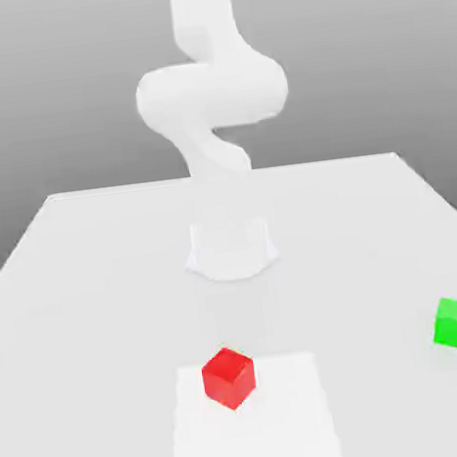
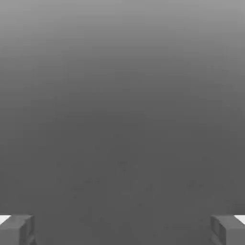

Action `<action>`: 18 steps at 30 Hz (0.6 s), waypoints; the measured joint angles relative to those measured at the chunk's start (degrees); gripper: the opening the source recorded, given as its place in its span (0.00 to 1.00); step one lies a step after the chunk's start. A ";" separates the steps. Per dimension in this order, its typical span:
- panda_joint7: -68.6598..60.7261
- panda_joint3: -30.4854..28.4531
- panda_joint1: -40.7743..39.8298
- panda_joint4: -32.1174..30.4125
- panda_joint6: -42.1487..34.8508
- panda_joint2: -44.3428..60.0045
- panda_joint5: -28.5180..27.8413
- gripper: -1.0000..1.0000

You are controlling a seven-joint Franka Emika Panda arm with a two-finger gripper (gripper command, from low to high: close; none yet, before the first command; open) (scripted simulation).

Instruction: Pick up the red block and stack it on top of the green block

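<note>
The red block (image 1: 229,378) is a small bright-red cube resting on a paler square patch of the table, near the front and slightly toward the exterior view's left. The green block (image 1: 454,323) sits on the table far toward the exterior view's right, well apart from the red one. The white arm (image 1: 212,93) rises from its base at the back middle of the table and curls upward. In the hand view my gripper (image 2: 122,229) is open, its two grey fingertips (image 2: 19,229) standing wide apart with nothing between them, only plain grey background beyond.
The white table (image 1: 79,291) spreads wide around both cubes. The arm's round base (image 1: 231,247) stands behind the red block. A lighter square patch (image 1: 287,427) marks the table's front middle.
</note>
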 joint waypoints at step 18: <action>30.73 6.38 -10.00 -27.08 25.71 38.50 0.90 0.50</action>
